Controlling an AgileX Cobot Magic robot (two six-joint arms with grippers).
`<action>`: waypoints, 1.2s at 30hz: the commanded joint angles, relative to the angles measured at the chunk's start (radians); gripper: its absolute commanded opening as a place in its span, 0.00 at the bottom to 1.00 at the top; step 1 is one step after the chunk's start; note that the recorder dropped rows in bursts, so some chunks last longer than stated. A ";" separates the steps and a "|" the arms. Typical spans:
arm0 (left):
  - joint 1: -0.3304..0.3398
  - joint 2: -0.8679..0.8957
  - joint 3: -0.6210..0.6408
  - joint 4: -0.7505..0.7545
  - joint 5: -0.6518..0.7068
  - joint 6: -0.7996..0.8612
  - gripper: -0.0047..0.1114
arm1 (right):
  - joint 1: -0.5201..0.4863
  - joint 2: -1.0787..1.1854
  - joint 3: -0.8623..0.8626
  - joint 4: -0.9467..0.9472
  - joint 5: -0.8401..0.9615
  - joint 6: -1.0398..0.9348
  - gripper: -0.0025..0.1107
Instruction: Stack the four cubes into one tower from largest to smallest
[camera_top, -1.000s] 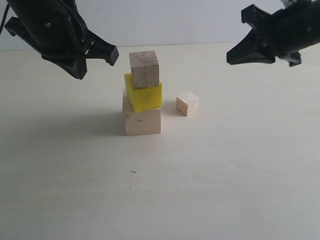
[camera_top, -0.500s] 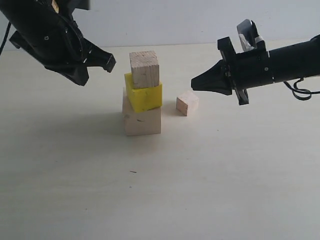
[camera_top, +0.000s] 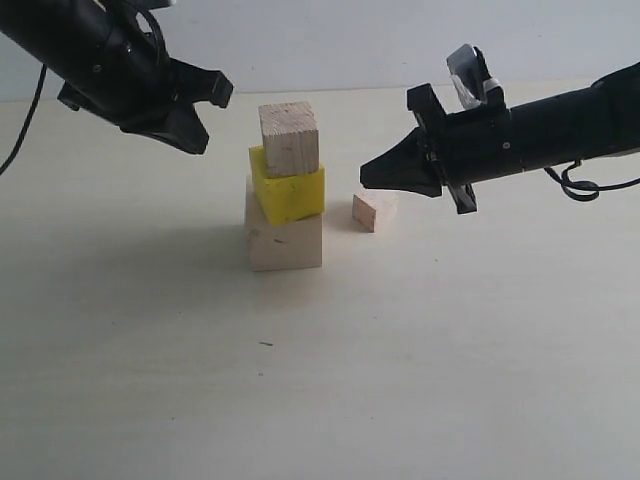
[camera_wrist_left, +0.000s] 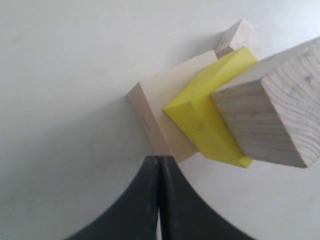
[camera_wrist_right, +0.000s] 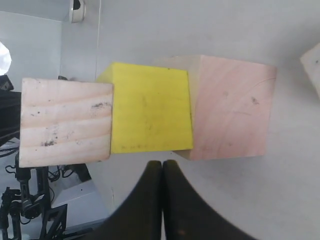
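Observation:
Three cubes stand stacked: the large wooden cube (camera_top: 285, 240) on the table, the yellow cube (camera_top: 290, 190) skewed on top of it, and the medium wooden cube (camera_top: 289, 138) topmost. The small wooden cube (camera_top: 374, 212) rests on the table just right of the stack. My left gripper (camera_top: 193, 145) hangs shut and empty, up and to the left of the stack. My right gripper (camera_top: 367, 178) is shut and empty, its tip just above the small cube and pointing at the stack. In the wrist views the left gripper (camera_wrist_left: 159, 159) and right gripper (camera_wrist_right: 162, 164) have their jaws pressed together.
The pale table (camera_top: 400, 360) stretches bare in front of the stack. A grey wall (camera_top: 330, 40) runs behind it. The right arm's cable (camera_top: 590, 185) trails at the right edge.
My right gripper has swung down and left, from high at the right to just above the small cube. The left gripper has shifted slightly to the right. The cubes have not moved.

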 joint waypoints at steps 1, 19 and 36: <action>0.022 0.012 0.002 -0.089 -0.042 0.082 0.04 | 0.012 0.000 -0.004 0.009 -0.013 -0.014 0.02; 0.024 0.134 0.002 -0.271 -0.088 0.241 0.04 | 0.018 0.000 -0.004 -0.005 -0.033 -0.017 0.02; 0.065 0.134 0.002 -0.277 -0.057 0.280 0.04 | 0.076 0.000 -0.004 -0.014 -0.137 -0.016 0.02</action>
